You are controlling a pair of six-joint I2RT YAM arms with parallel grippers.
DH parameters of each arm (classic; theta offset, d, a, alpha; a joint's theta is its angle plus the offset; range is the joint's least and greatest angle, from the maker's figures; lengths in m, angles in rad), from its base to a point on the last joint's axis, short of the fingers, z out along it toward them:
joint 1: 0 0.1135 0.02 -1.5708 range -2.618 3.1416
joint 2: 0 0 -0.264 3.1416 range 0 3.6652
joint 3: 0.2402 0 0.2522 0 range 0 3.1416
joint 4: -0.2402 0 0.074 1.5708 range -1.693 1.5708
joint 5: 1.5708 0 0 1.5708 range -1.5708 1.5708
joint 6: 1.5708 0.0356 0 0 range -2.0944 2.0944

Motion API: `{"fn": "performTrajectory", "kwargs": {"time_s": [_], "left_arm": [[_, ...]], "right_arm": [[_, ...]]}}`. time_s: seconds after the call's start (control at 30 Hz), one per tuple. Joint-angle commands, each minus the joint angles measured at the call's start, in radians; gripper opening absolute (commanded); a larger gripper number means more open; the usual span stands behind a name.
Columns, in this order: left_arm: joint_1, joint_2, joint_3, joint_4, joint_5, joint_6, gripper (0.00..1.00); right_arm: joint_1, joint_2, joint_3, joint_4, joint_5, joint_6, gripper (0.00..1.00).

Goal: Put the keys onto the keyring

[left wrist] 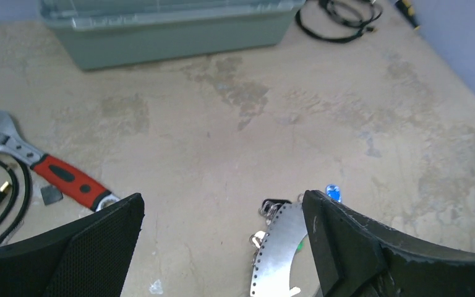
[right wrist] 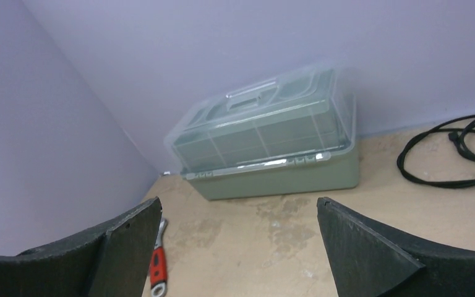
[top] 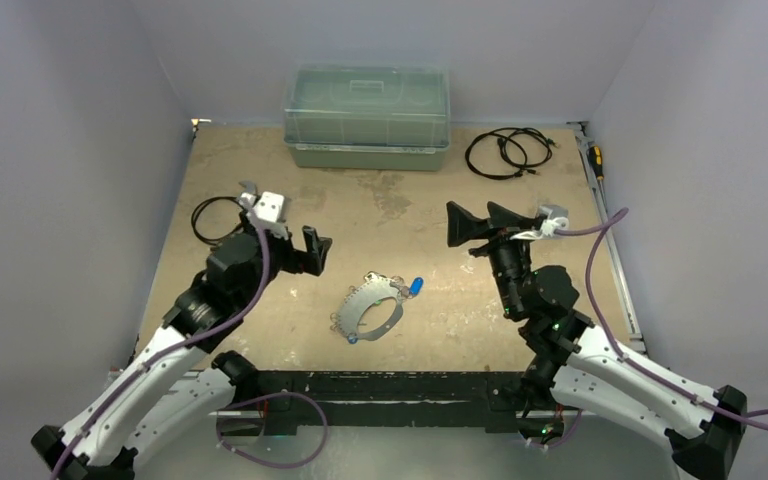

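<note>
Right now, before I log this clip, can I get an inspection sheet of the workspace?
Surface: tan tabletop, stained and worn.
Job's things: keyring flat at centre; keys bunched at it, threading unclear.
Clutter: lidded green box, red-handled wrench, screwdriver.
Grippers: left gripper and right gripper open, holding nothing.
Cables: far-right black coil; left black coil; purple arm cables.
Surroundings: plain lilac walls.

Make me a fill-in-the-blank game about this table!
The large thin silvery metal keyring lies ___ the left end effector and the right end effector.
The steel adjustable wrench has a ___ handle.
The coiled cable near the green clear-lidded plastic box is ___.
Both end effectors are ___ and empty.
Missing: between; red; black; open.
</note>
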Motion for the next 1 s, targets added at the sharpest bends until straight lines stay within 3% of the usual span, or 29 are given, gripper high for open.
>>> {"fn": "performTrajectory", "kwargs": {"time_s": [0.0,0.13,0.23,0.8,0.97], "left_arm": [[0.007,-0.173,-0.007,0.093,0.041,0.091,0.99],[0.008,-0.221,0.012,0.055,-0.133,0.113,0.99],[0.014,-0.205,0.027,0.036,-0.188,0.115,0.98],[0.026,-0.086,0.023,0.037,-0.190,0.128,0.92],[0.026,-0.070,0.031,0.034,-0.161,0.126,0.91]], "right_arm": [[0.002,0.004,-0.099,0.240,0.045,-0.118,0.99],[0.002,0.049,-0.128,0.300,0.048,-0.120,0.99],[0.002,0.074,-0.127,0.293,0.006,-0.122,0.99],[0.002,0.128,-0.127,0.283,-0.055,-0.105,0.99],[0.002,0.087,-0.143,0.295,-0.151,-0.077,0.99]]}}
